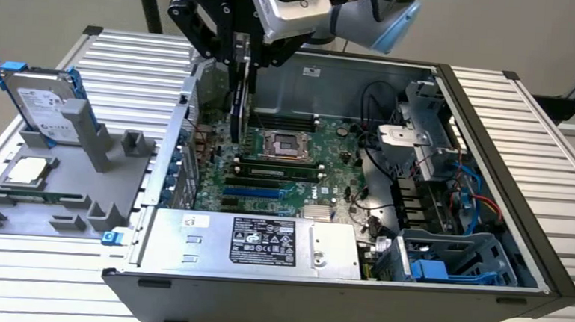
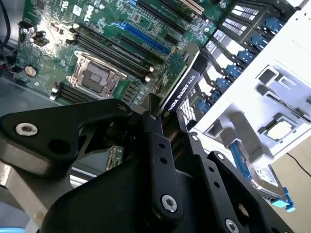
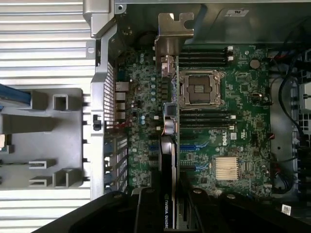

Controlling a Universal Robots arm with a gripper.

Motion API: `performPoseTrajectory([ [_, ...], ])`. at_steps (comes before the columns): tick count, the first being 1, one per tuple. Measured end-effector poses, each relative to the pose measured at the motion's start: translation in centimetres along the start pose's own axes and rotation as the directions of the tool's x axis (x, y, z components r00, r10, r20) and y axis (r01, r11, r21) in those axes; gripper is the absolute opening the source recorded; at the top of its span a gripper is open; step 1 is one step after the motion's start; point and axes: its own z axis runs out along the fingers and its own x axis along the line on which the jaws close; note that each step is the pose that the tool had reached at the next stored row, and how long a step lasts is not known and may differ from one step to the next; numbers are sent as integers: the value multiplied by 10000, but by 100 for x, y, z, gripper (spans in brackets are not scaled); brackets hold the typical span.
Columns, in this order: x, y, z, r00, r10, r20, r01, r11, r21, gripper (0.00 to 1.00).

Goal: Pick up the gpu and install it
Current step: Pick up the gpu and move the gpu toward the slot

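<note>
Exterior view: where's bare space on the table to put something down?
The ribbed tabletop on the exterior view's right of the case is bare, as is the near-edge strip beside the grey holder. The holder itself is crowded around the hard drive. Above the motherboard, the gripper holds the gpu.

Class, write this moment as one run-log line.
gripper: shut on gpu | gpu: edge-on over motherboard of open case | not seated

Ribbed metal table (image 1: 528, 138) before a plain pale wall (image 1: 48, 0)
</note>
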Motion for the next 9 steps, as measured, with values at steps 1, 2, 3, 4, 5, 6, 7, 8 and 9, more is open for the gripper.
performPoseTrajectory([
  [1,-14,0,0,10000,0,-1,0,10000,1,0],
  [2,-28,1,0,10000,0,0,0,10000,0,0],
  [3,-44,1,0,10000,0,0,0,10000,0,0],
  [4,-58,1,0,10000,0,0,0,10000,0,0],
  [5,-74,2,0,10000,0,-1,0,10000,1,0],
  [6,-89,2,0,10000,0,-1,0,10000,1,0],
  [7,-102,3,0,10000,0,0,0,10000,1,0],
  [8,-115,3,1,10000,0,0,0,10000,0,0],
  [9,-126,4,1,10000,0,0,0,10000,0,0],
])
